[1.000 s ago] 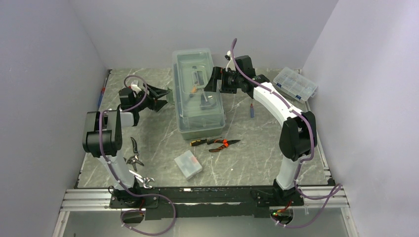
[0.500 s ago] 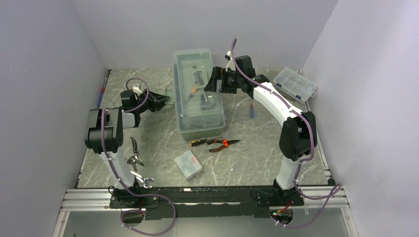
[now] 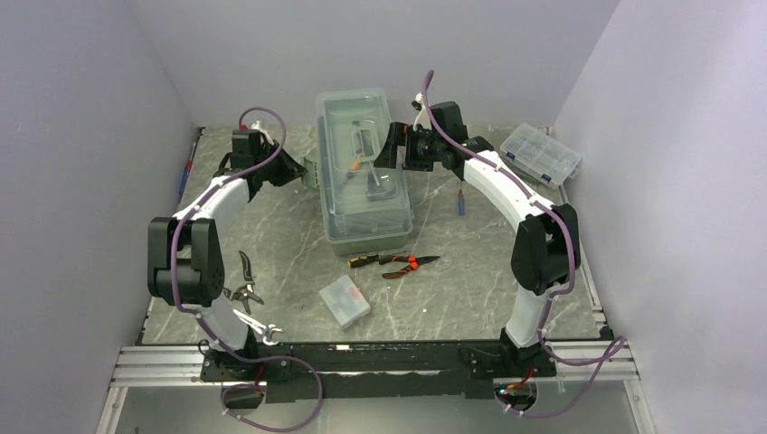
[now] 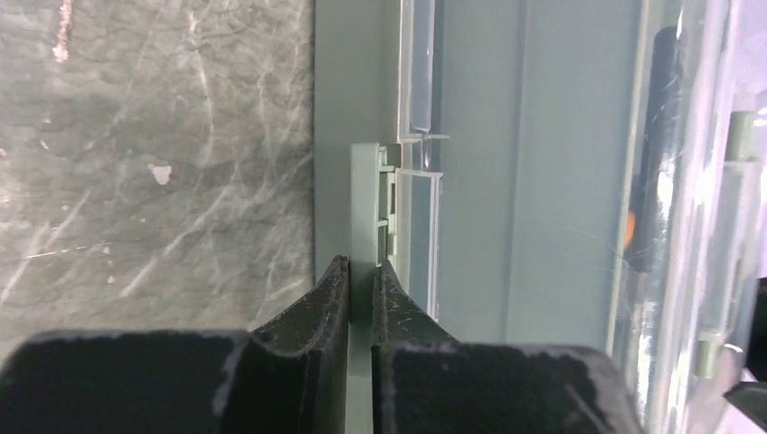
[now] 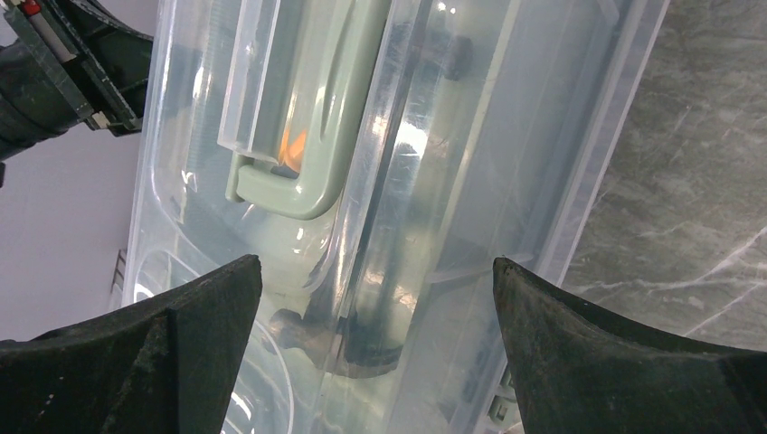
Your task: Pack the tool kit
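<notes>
The tool kit [image 3: 364, 181] is a sage-green box with a clear lid, standing at the back middle of the table. Its lid is down, and a green handle [image 5: 303, 136] shows through it. My left gripper [image 3: 302, 169] is at the box's left side, shut on a thin green latch tab [image 4: 364, 203] that sticks out from the wall [image 4: 475, 181]. The tab sits pinched between both fingertips [image 4: 336, 289]. My right gripper [image 3: 387, 150] hangs open above the lid's right part [image 5: 434, 181], its fingers [image 5: 213, 298] wide apart with nothing between them.
Pliers [image 3: 398, 262] and a small clear case [image 3: 345, 302] lie in front of the box. A blue-handled screwdriver [image 3: 461, 202] and a flat organizer [image 3: 541, 153] are to the right. Cutters [image 3: 245, 280] and a wrench [image 3: 263, 331] lie near the left arm's base.
My left gripper has turned at the box's left side, and its jaws have gone from open to shut on the latch tab. The right arm has not moved.
</notes>
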Controlling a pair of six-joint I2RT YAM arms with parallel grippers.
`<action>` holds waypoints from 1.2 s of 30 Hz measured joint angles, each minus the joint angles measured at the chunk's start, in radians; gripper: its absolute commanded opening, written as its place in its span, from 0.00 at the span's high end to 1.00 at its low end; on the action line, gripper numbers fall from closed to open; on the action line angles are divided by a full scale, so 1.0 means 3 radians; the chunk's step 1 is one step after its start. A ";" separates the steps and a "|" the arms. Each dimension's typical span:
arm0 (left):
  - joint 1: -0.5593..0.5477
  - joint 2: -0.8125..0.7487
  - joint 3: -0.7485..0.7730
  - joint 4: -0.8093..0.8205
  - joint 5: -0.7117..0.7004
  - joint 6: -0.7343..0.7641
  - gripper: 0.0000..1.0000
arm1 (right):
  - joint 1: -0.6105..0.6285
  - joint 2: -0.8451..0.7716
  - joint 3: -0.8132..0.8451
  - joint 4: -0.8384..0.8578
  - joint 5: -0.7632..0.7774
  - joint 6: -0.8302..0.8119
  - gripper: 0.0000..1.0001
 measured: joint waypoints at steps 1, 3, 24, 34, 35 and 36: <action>-0.0031 0.0001 0.0074 -0.0131 -0.0075 0.0072 1.00 | 0.0000 0.0000 0.0000 0.0000 -0.0001 0.0000 0.01; -0.0074 0.0003 0.0158 -0.0278 -0.0177 0.0183 1.00 | 0.0000 0.0000 0.0000 0.0000 -0.0001 0.0000 0.01; -0.0186 0.0085 0.0242 0.0355 0.0271 0.0034 0.64 | -0.0025 -0.0019 -0.0006 -0.0028 0.0014 -0.0001 0.01; -0.0043 0.0183 -0.0161 0.0928 0.0697 -0.0366 0.58 | -0.0028 -0.0094 -0.0055 -0.0055 0.0039 -0.0041 0.01; -0.0024 0.0126 -0.0210 0.0913 0.0710 -0.0362 0.58 | -0.0028 -0.0100 -0.0058 -0.0056 0.0037 -0.0041 0.01; -0.0006 0.0053 -0.0262 0.0905 0.0721 -0.0360 0.57 | -0.0028 -0.0100 -0.0060 -0.0057 0.0037 -0.0041 0.01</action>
